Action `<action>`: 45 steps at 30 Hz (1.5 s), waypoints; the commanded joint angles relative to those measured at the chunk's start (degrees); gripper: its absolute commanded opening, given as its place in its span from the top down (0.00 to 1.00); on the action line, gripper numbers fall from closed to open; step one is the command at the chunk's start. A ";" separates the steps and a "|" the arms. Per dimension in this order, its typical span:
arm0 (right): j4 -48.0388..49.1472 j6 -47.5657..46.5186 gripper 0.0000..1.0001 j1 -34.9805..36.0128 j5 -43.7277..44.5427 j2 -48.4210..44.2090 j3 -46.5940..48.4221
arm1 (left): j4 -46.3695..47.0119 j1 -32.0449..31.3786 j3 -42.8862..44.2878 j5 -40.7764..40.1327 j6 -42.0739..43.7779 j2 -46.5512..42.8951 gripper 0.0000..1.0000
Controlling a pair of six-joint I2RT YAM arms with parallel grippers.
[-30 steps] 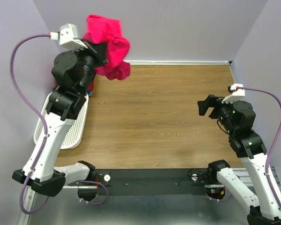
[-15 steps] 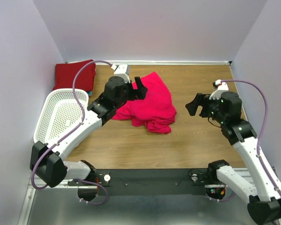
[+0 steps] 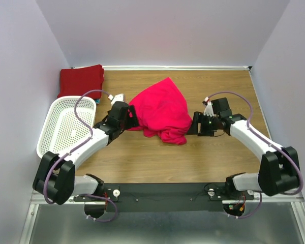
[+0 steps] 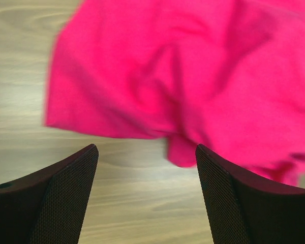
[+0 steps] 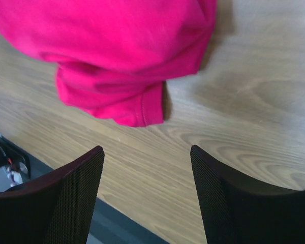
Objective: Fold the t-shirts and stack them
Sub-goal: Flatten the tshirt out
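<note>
**Pink shirt dropped mid-surface, both arms closing in**

Wood-grain surface point(image 3: 218, 86) fills the space between pale lilac walls, and the crimson-pink t-shirt point(image 3: 161, 113) now lies on it near the middle as a crumpled heap. A second ago it hung bunched in the left arm's grip, high over the far-left corner. It has since been carried across and let go.

The left gripper point(image 3: 133, 118) sits low at the shirt's left edge. In its wrist view its jaws are spread, with only bare wood between them and the cloth just beyond. The right gripper point(image 3: 194, 124) has swung in from the right side to the shirt's near-right corner. Its jaws are likewise spread and hold nothing, and a folded hem point(image 5: 142, 109) lies just ahead of them.

At the far-left corner a darker red t-shirt point(image 3: 81, 80) rests folded flat, with the white perforated basket point(image 3: 50, 113) just near of it.

As I judge it, the pink shirt has only been delivered to the work area. It needs to be pulled out flat before any fold, and two opposite edges are within reach for that.
</note>
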 commanded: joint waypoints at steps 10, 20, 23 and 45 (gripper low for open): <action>6.21 1.44 0.24 6.09 -0.62 9.98 -1.80 | 3.02 12.93 -0.75 4.04 0.14 8.43 0.12; 6.92 1.87 0.24 7.93 0.35 16.05 0.30 | -0.77 13.46 4.44 -2.29 4.89 15.99 0.13; 6.92 2.05 0.24 8.38 0.61 17.02 0.48 | -0.68 13.54 4.53 -1.59 5.07 18.01 0.14; 6.65 3.28 0.68 9.61 7.81 17.20 2.15 | -3.31 13.98 3.47 -0.88 5.33 7.23 1.00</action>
